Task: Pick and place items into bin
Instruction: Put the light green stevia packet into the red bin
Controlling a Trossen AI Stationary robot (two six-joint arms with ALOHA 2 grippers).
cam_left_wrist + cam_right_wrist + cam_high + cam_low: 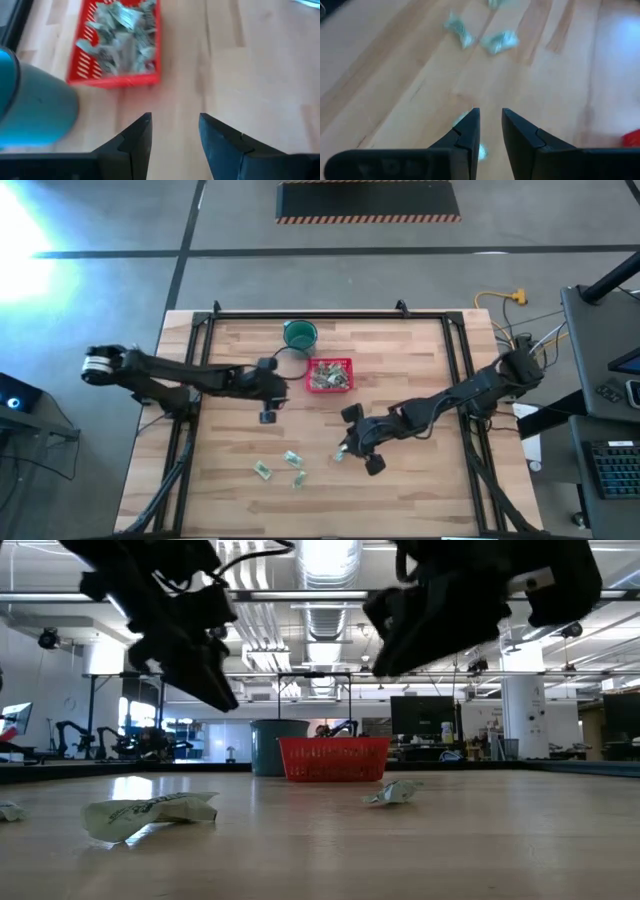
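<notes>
The red bin [330, 375] stands at the table's far middle, with several pale green-and-white items [120, 40] in it. Three items [293, 458] lie loose on the wood near the front. Another item [340, 455] lies just under my right gripper [349, 444]. In the right wrist view this item [462, 120] shows on the wood past the fingertips. That gripper [490, 111] hangs above the table with a narrow gap and nothing between its fingers. My left gripper [284, 391] stands just left of the bin. It [175, 117] is open, holds nothing and is clear of the table.
A round dark green cup [300, 333] stands right behind and left of the bin, close to my left gripper. A black frame [320, 315] runs round the table's edges. Bare wood lies between the bin and the loose items.
</notes>
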